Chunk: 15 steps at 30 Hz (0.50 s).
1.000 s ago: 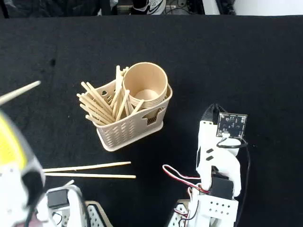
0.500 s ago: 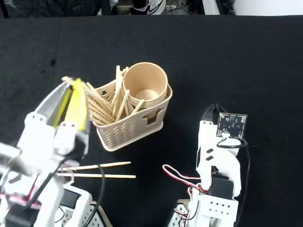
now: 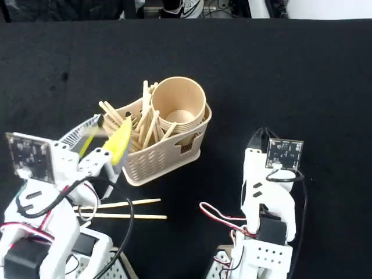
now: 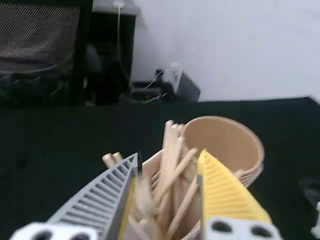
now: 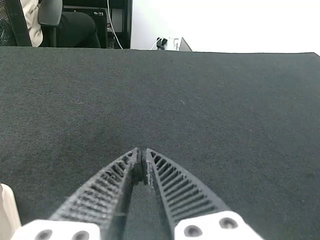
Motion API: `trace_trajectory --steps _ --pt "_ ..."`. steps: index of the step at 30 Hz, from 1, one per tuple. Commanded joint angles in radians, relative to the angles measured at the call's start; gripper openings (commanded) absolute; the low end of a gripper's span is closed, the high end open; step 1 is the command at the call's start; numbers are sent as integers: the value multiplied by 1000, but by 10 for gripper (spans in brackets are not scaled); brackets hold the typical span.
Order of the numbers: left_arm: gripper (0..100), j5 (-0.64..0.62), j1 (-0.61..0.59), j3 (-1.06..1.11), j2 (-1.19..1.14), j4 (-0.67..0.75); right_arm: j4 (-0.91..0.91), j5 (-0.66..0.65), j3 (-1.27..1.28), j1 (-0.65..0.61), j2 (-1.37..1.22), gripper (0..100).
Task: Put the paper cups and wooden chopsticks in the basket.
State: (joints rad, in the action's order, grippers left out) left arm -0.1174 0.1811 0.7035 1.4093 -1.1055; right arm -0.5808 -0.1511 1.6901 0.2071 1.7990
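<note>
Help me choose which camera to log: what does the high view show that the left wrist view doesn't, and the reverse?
High view adds: two loose chopsticks on the table near the basket, and the shut right gripper. Left wrist view adds: a white wall and cables behind the table. Shared: the open left gripper at the stored chopsticks, next to the paper cups.

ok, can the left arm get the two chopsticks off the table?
Probably yes. The two chopsticks lie on bare cloth, nothing on top, and the left gripper is open over the basket. They sit close to that arm's base, so the fold-back may be cramped.
</note>
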Motion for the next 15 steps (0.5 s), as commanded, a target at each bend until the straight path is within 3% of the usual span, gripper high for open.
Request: trace_trajectory --steps 1,8,13,15 --pt "203 107 -137 -248 -193 -216 5 -9 -12 9 47 13" --pt "203 276 -400 -547 -603 -655 5 -9 -12 9 47 13" --pt "202 376 -677 -516 -658 -655 5 -9 -12 9 47 13" --pt "202 408 -714 -492 -658 -652 5 -9 -12 9 47 13"
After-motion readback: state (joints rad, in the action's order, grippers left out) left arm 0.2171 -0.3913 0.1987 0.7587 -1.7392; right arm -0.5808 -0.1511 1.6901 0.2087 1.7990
